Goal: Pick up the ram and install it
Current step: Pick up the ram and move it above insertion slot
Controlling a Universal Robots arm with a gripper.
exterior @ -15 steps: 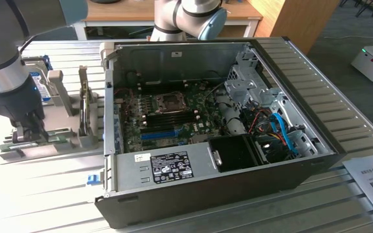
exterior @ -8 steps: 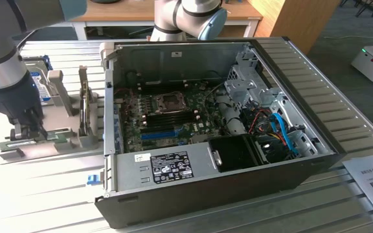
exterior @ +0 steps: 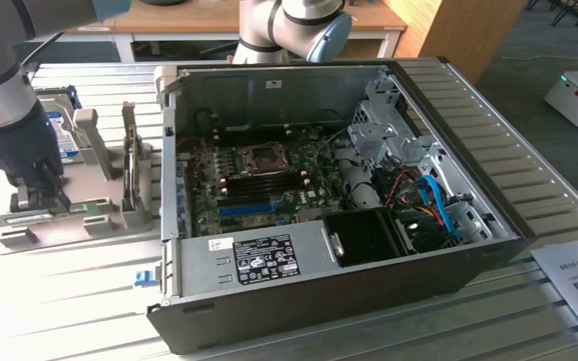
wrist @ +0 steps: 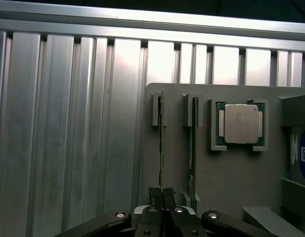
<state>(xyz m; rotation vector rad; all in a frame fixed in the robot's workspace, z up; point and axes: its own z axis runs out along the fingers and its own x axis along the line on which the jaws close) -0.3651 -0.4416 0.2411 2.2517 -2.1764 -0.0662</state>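
I am pressing my pincer shut on the ram, with a fingertip on either face of the thin green stick near the middle of it. The ram is held on its long edge, lifted out of its narrow slot in the grey holder tray, so I am looking along its top edge. A second memory stick is standing on edge in the neighbouring slot, just beside mine and parallel to it. Beyond that one, a processor chip with a silver lid and a green rim is lying flat in a square recess of the same tray. At the far edge of the tray the hard drive is showing a bit of its blue label.

In the exterior view my pincer is reaching straight down over the holder tray, at that view's left. The hard drive is standing upright behind it. The tray is sitting on the ribbed aluminium table, near the open computer case and apart from it. Inside the case the motherboard is lying exposed, with its processor socket, the dark memory slots just below the socket, and a long blue slot nearer the labelled power supply.
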